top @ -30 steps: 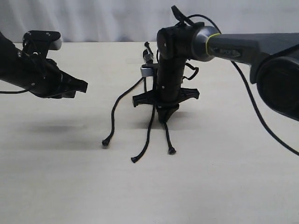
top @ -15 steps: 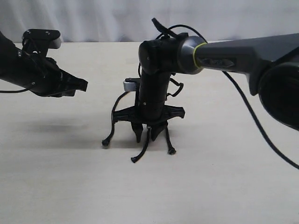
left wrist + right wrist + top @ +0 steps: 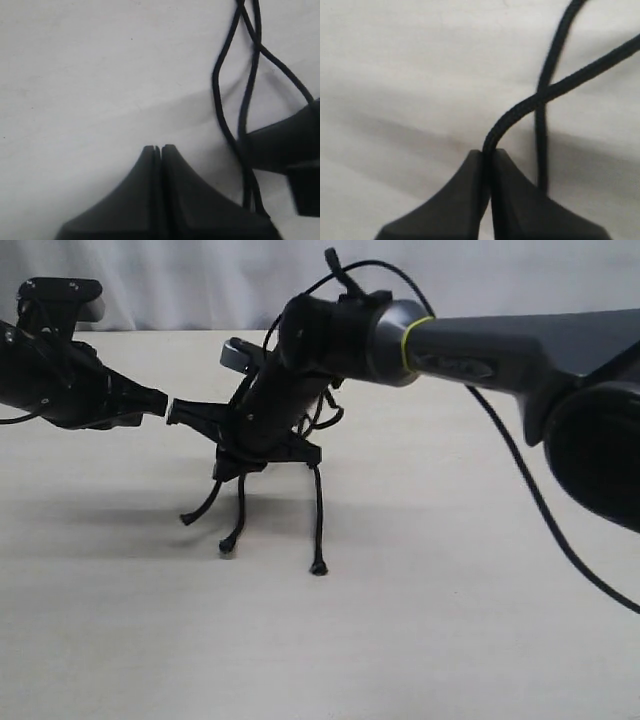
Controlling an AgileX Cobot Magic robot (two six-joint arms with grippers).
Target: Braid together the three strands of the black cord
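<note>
The black cord's three strands hang from under my right arm to the table, with knobby tips at the left [image 3: 186,518], middle [image 3: 228,546] and right [image 3: 318,567]. The arm hides the cord's bound top. My right gripper [image 3: 180,411] reaches across to the left and is tilted sideways. It is shut on one strand [image 3: 520,107], which comes out at the fingertips [image 3: 487,151]; a second strand [image 3: 540,145] runs beside it. My left gripper [image 3: 158,403] is shut on nothing [image 3: 160,147], tip almost touching the right gripper's. Two strands [image 3: 220,107] cross just beside it.
A pale tabletop [image 3: 450,620] runs under everything, with a white backdrop behind it. The right arm's glossy cable [image 3: 520,475] loops over the table on the right. In the left wrist view, part of the right gripper's body [image 3: 285,145] sits close beside my left fingers.
My right gripper, open and pointing down over the strands half a second ago, has shut on one strand and swung left and up to the left gripper. Two of the strand tips shifted left.
</note>
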